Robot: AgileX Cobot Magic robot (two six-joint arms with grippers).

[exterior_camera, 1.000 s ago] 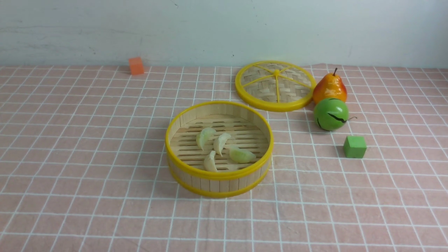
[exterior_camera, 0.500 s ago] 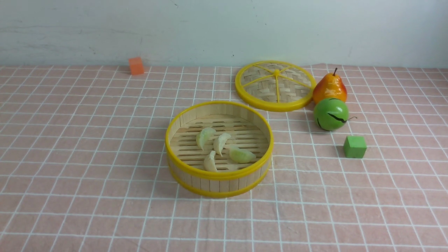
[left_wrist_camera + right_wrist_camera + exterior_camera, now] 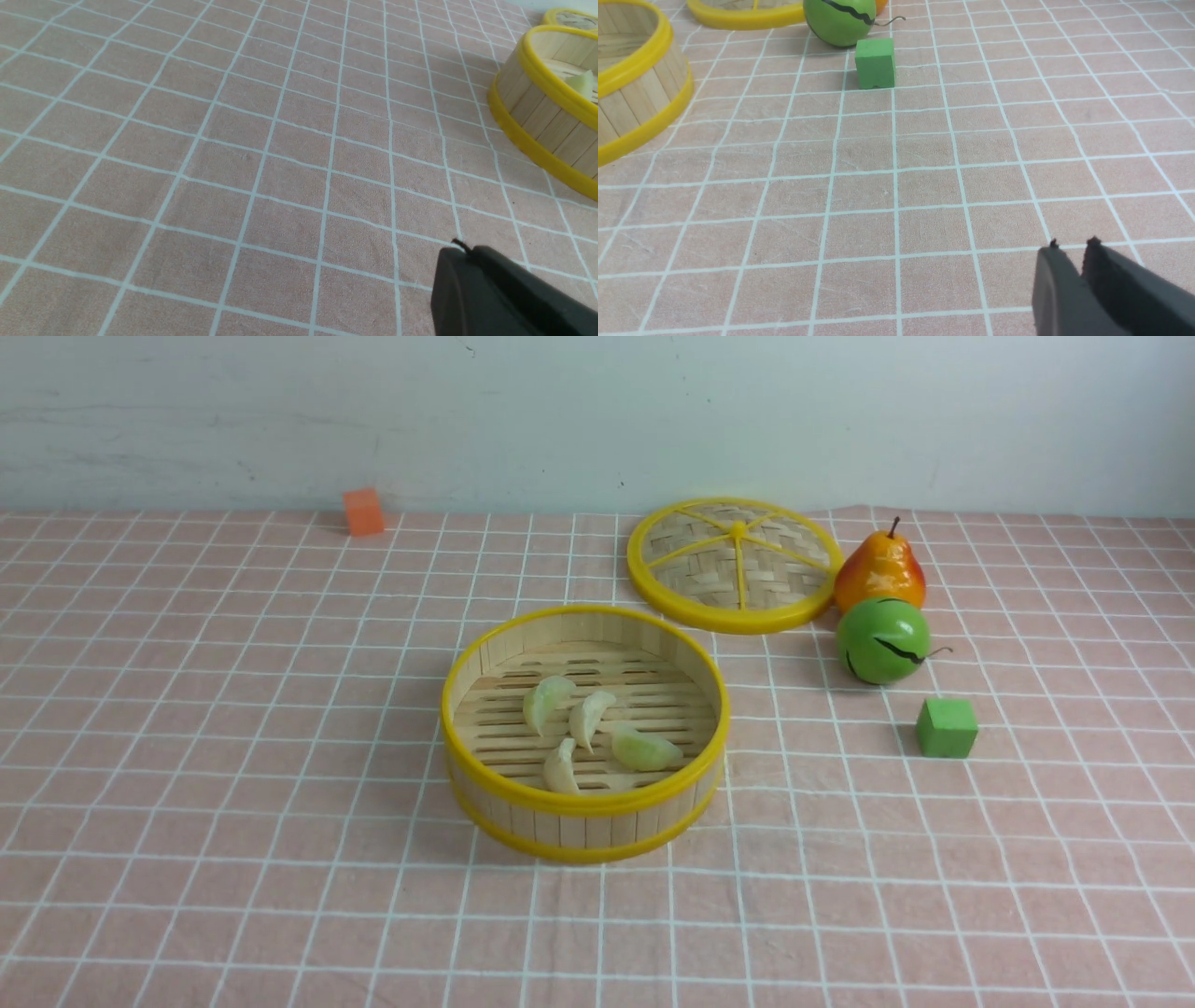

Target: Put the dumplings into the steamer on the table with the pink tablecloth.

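Keep the closed left tool [image 3: 463,248] and slightly open right tool [image 3: 1073,245] well apart from the steamer [image 3: 586,828]; dumplings [image 3: 646,749] sit inside.

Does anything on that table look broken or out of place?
Yes, the green fruit: black, jagged crack-like lines cross its skin. Whether that is damage or decoration, I can't tell. Nothing looks spilled.

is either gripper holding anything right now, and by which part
Nothing is held: the left gripper is shut on nothing, and the right gripper has only a narrow, empty gap between its fingertips.
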